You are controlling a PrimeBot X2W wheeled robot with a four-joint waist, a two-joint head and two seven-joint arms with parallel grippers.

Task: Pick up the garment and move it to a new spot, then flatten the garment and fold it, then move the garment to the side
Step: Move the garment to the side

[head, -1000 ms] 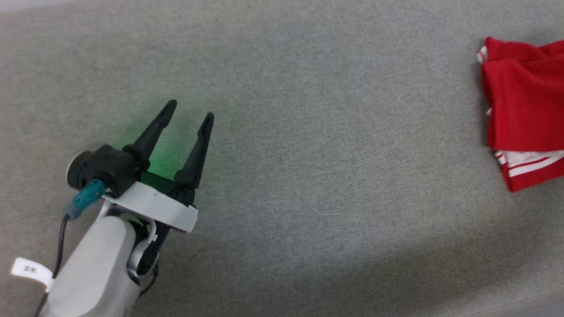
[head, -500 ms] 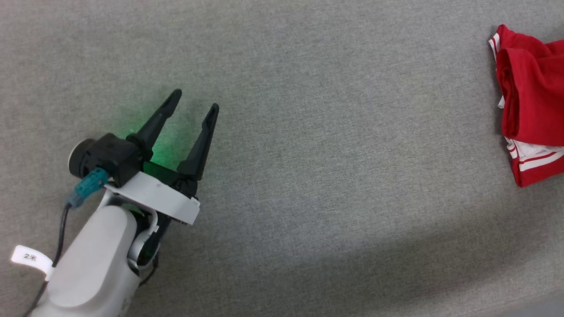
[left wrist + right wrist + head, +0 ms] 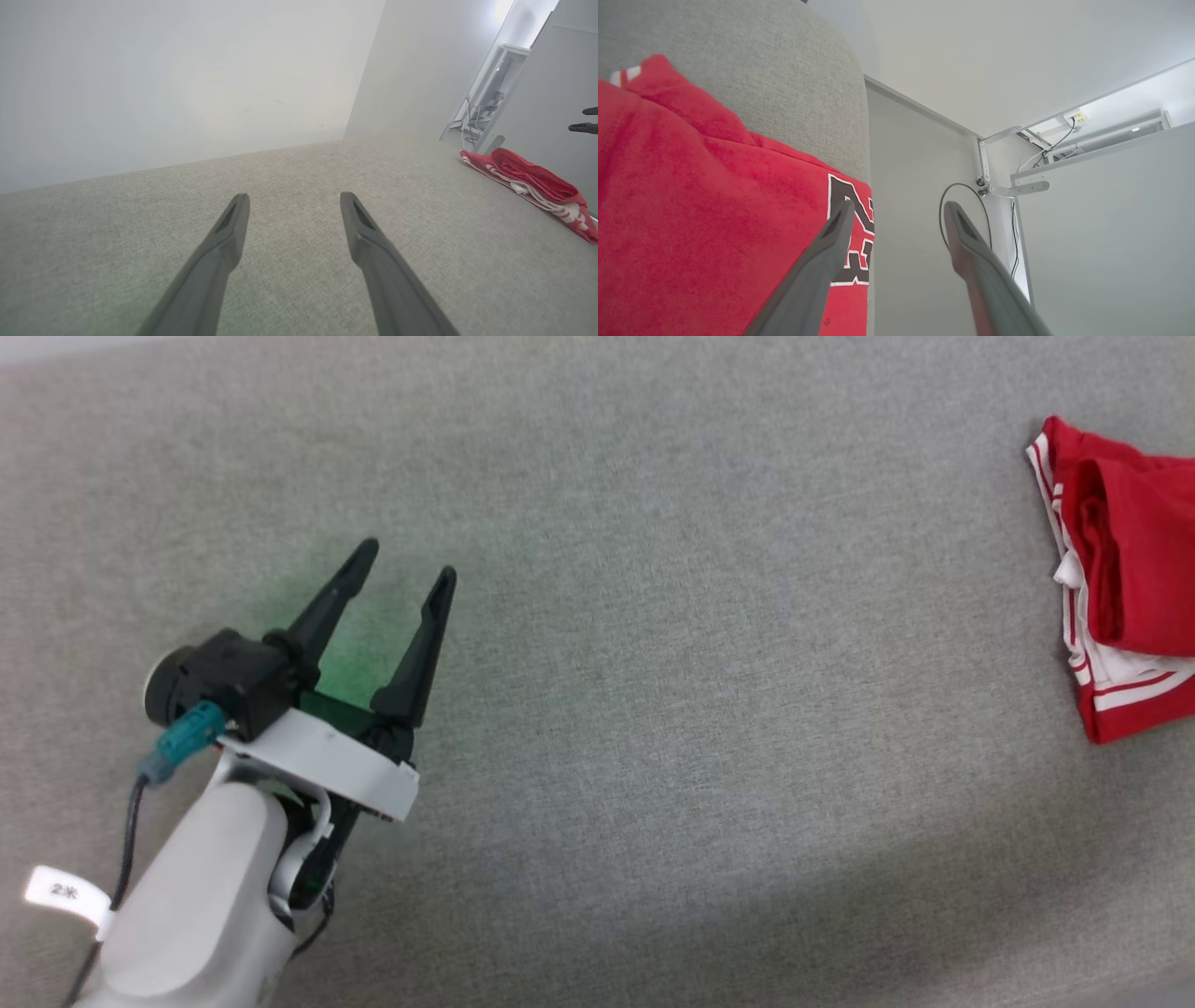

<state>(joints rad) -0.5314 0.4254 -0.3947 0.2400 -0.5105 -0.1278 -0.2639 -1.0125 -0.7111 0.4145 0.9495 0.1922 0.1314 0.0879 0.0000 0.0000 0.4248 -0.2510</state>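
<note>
**Garment resettled at the right edge; both grippers spread and empty**

Since a second ago the garment (image 3: 1130,579) has changed outline in the head view. It was then a broader red mass. It now shows as a narrower bundle with white-and-red striped trim running down its left edge. The left gripper (image 3: 408,558) holds much the same place as before.

1. Garment: it lies in a rumpled fold on the grey fabric surface (image 3: 700,663), at the far right, cut off by the right edge of the head view. The right wrist view shows its black, white-outlined lettering (image 3: 838,193) close to the edge of the surface.

2. Right gripper (image 3: 900,206): the fingers are spread wide with nothing between them. In its own view one finger crosses in front of the lettering. The other stands over the pale panel beyond the surface edge. Contact with the cloth cannot be judged from this view. In the left wrist view two dark fingertips (image 3: 584,127) show at the right edge, above the garment and clear of it.

3. Left gripper: the fingers are spread wide and empty. It sits at the near left over bare surface, with a green glow on the fabric between the fingers. The garment is well apart from it, off to its right.
</note>
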